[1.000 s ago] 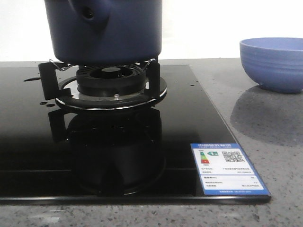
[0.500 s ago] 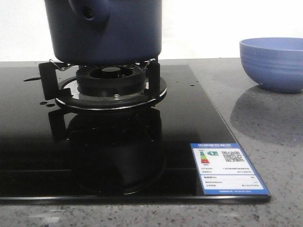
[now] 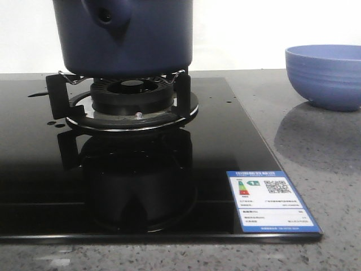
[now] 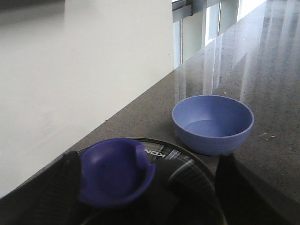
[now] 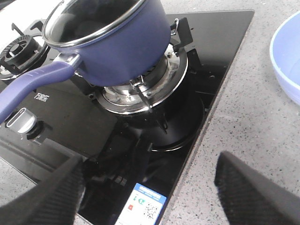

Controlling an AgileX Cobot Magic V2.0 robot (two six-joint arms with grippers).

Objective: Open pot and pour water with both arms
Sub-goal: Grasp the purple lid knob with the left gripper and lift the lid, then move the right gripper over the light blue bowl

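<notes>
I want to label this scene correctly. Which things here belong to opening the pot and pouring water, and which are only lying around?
For the job: pot; lid knob; blue bowl, probably to receive the water.

Only lying about: burner; black glass hob; energy label; control knob.

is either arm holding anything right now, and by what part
Nothing is held. The left pincer is open, straddling the lid's purple knob without closing on it; the right pincer is open above the stove.
</notes>
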